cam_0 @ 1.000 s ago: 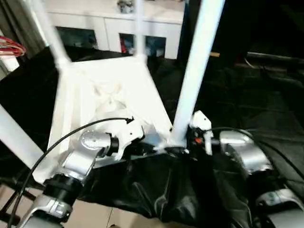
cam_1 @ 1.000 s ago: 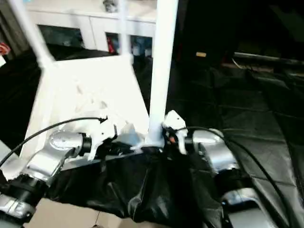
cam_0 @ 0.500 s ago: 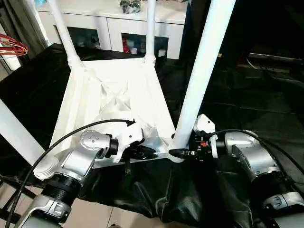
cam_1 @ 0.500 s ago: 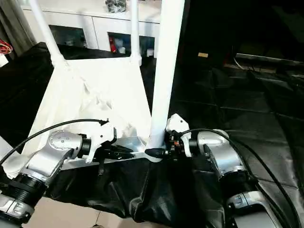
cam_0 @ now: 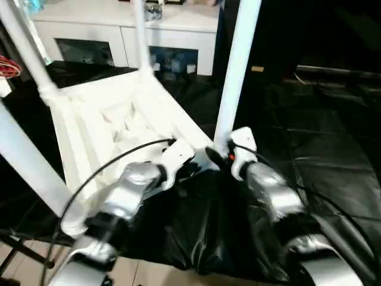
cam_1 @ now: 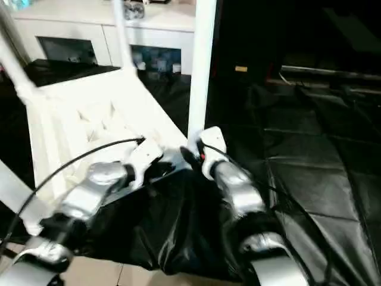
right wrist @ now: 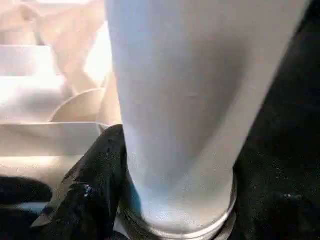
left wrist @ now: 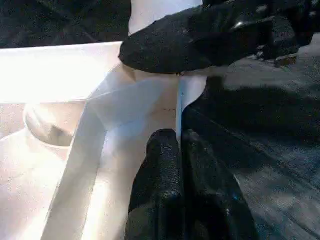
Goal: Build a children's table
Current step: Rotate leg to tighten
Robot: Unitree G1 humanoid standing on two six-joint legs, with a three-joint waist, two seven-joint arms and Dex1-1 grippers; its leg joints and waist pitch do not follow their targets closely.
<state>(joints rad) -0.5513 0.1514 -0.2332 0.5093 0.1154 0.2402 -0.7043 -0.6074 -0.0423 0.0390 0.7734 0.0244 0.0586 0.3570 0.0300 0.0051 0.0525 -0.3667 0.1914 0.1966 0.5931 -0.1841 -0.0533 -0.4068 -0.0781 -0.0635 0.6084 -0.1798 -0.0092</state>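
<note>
Left wrist view: the left gripper (left wrist: 179, 150) pinches the thin rim of the upturned white tabletop (cam_0: 113, 128) on black cloth (cam_0: 333, 143). Beside it, the right gripper (cam_0: 219, 156) clasps the base of an upright leg (cam_0: 235, 65) seated in the near corner socket.

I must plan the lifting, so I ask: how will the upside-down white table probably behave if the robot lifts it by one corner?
The table looks like thin ribbed plastic, so probably light and fairly stiff. Its long legs stand high, so it may tip or swing. The smooth rim could slip from the left gripper, which pinches only a thin edge.
</note>
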